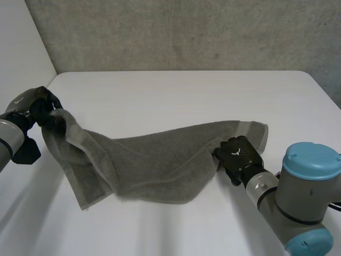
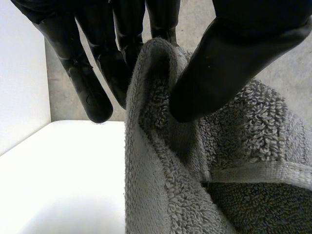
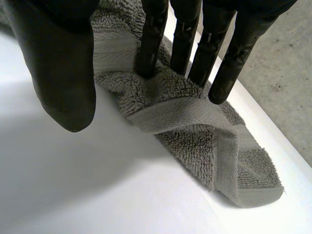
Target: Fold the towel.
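Grey terry towel, judged limp: left robot hand pinches its raised corner; right robot hand, spread, pins its opposite end. Grip hems.

Head camera overlooks the table; wrist cameras sit close, sharing the towel.

Looks like a robotics lab or test bench — bare and functional. Plain white table across the middle of the frame, rough grey concrete wall along the top, blank white panel at the upper left. At the lower right, a grey-jointed robot arm with a light-blue cap.
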